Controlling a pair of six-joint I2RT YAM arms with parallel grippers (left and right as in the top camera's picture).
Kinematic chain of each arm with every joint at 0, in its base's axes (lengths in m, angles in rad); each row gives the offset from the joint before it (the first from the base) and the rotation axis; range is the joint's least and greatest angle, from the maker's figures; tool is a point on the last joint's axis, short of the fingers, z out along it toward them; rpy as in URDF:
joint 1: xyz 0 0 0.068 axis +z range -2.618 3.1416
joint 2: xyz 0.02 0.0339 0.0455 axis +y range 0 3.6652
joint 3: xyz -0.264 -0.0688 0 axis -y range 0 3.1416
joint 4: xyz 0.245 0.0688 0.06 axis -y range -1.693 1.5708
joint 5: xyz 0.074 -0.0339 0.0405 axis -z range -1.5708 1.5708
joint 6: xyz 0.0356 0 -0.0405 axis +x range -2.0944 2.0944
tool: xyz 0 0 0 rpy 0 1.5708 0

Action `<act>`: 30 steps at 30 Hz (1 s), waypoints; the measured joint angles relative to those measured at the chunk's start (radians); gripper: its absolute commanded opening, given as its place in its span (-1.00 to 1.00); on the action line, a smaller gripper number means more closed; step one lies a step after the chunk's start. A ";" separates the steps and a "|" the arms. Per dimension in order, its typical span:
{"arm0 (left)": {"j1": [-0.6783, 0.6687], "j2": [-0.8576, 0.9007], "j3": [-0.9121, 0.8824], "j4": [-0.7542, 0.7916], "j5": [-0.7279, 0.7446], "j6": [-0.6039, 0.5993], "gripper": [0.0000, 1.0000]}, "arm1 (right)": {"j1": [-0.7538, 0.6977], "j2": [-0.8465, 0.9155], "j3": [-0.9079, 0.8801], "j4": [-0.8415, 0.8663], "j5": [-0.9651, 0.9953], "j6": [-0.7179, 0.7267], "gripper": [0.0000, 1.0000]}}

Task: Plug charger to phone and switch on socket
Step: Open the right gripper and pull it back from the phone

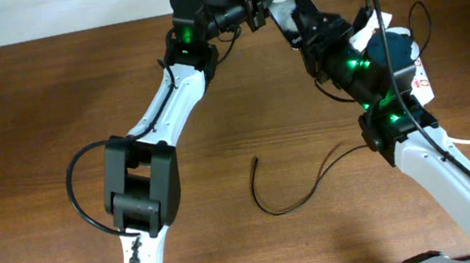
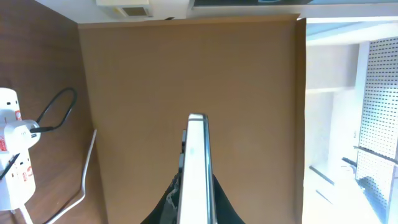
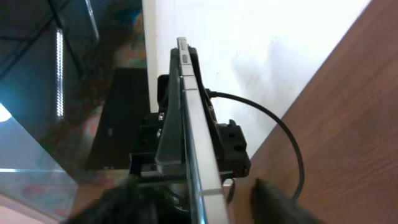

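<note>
**Holding the phone on edge at the far side of the table**

Both arms reach to the far edge of the table (image 1: 30,134) and meet there, end effectors close together.

The left end effector (image 1: 249,1) grips the phone (image 2: 197,155). In its wrist view the phone shows edge-on as a thin pale strip, and the dark fingers (image 2: 166,202) press against both of its faces.

The right end effector (image 1: 283,5) faces the same phone (image 3: 188,118) from the other side. Its wrist view also shows the phone edge-on, with the left end effector's black body right behind it. The right fingers (image 3: 280,199) are blurred at the bottom of that picture. They seem to be parted, because a strip of wood shows between the phone and the finger on the right.

The charger (image 1: 295,205) lies loose on the table between the two arms. Its thin black cable curves across the wood and its free tip (image 1: 253,159) rests bare, well apart from the phone.

The socket (image 1: 419,76) lies at the right side of the table, partly under the right arm. The left wrist view shows the socket (image 2: 13,155) with red marks and a thin black cable running into it. A white cord (image 2: 87,168) trails beside it.
</note>
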 measured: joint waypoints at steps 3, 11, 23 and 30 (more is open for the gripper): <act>0.001 0.000 0.000 0.000 0.000 0.000 -1.00 | 0.000 0.000 0.000 0.000 0.000 0.002 0.97; 0.149 0.000 0.000 0.000 0.087 0.001 -1.00 | 0.000 0.000 0.000 -0.012 -0.002 0.007 0.97; 0.370 0.000 0.000 0.015 0.640 0.143 -1.00 | 0.000 0.000 0.012 -0.310 -0.198 -0.367 0.97; 0.407 0.000 0.000 0.015 0.666 0.190 -1.00 | 0.097 0.001 0.172 -0.910 -0.131 -0.705 0.97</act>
